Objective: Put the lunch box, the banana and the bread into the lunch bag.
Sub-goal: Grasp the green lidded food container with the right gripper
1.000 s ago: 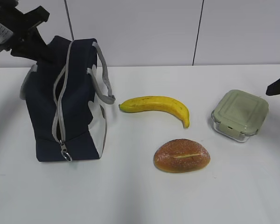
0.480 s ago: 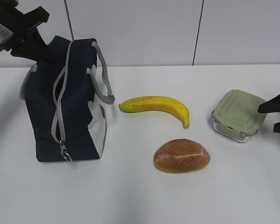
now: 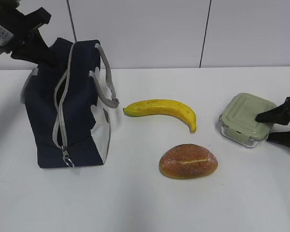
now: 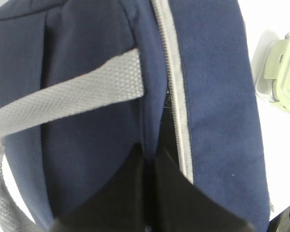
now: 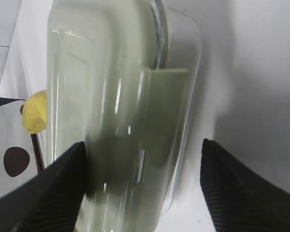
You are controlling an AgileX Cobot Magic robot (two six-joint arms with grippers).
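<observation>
Right gripper (image 3: 275,126) sits at the right edge of the frame, jaws spread wide and straddling the lunch box (image 3: 248,119) from its right side, nothing clamped yet. In the right wrist view the green lid fills the gap between the two fingers, so the box lies dead ahead, squarely in the bite. Banana (image 3: 162,110) and bread (image 3: 188,161) wait mid-table, untouched. Over at upper left, the left gripper (image 4: 147,193) is pinched shut on the lunch bag (image 3: 67,111) fabric beside the zipper, apparently holding the mouth open.
</observation>
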